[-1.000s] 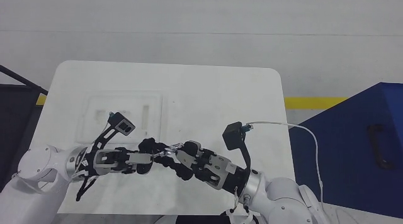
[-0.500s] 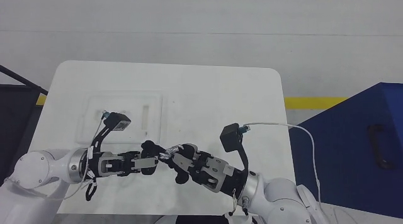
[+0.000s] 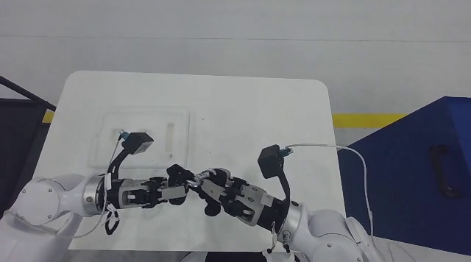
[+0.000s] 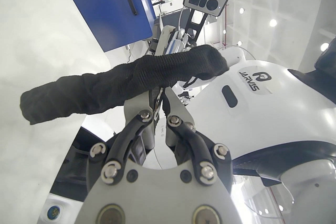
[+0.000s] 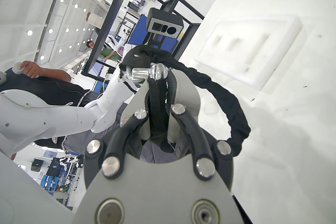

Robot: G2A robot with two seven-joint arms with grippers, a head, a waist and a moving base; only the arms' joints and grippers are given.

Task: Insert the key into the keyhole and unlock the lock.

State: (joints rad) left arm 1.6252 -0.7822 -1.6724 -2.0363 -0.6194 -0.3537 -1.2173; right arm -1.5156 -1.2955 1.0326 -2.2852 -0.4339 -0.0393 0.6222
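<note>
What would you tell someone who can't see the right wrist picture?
The right hand grips a black cable lock near its silver end, over a white table. A white foam tray lies farther off.

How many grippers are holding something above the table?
2. The left gripper pinches the key; the right gripper clamps the black-sleeved lock. Both hover over the table's near half.

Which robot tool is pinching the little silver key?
The left tool: it pinches a thin silver key. The right tool is shut instead on the black cloth-covered cable lock.
</note>
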